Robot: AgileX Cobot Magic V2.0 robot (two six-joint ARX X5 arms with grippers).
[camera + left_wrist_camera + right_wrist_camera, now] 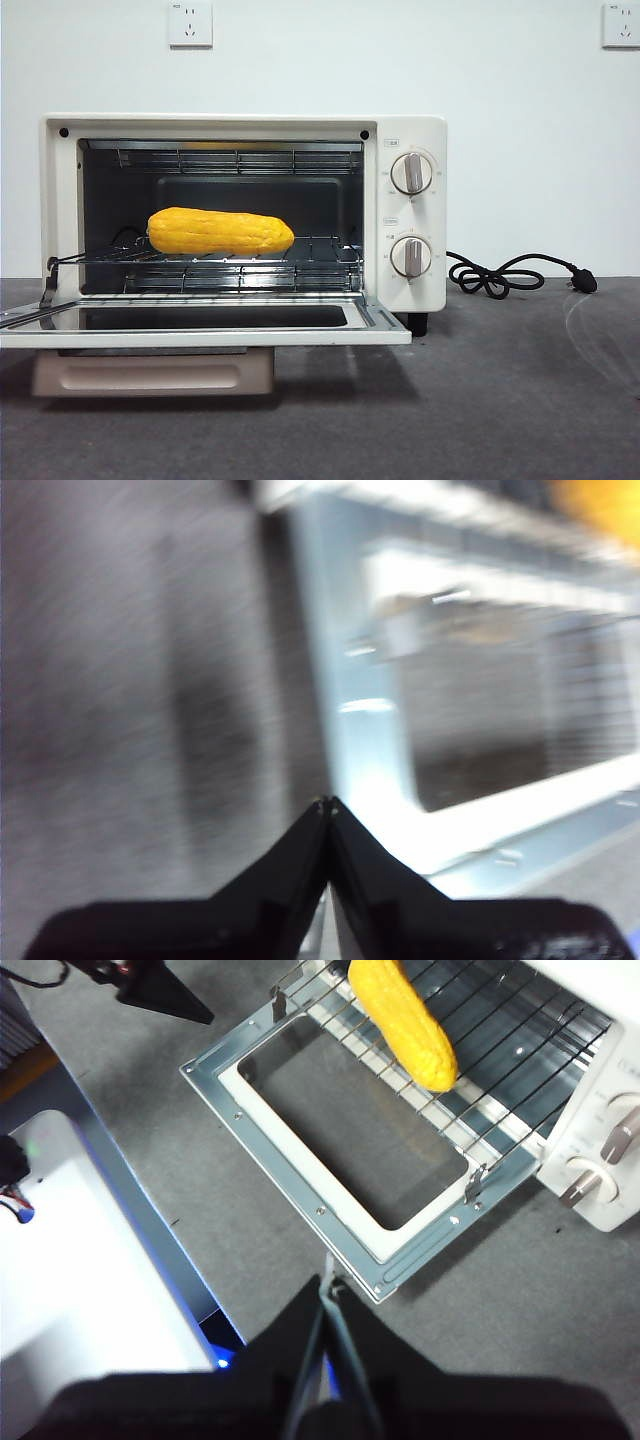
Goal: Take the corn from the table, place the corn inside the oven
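The yellow corn (220, 232) lies on the wire rack (210, 262) inside the cream oven (415, 130), whose door (200, 322) hangs open and flat. From the right wrist view the corn (402, 1022) rests lengthwise on the rack, above the open door (300, 1160). My right gripper (327, 1282) is shut and empty, hovering high over the table just off the door's front corner. My left gripper (326, 805) is shut and empty beside the door's edge (360, 740); that view is blurred, with a patch of corn (600, 505) at its corner.
The oven's black cord (500, 275) coils on the dark grey table (500, 400) to the right of the oven. Two round knobs (411, 173) sit on its right panel. A white and blue base unit (70, 1290) stands by the table edge, with the other arm's black tip (150, 990) nearby.
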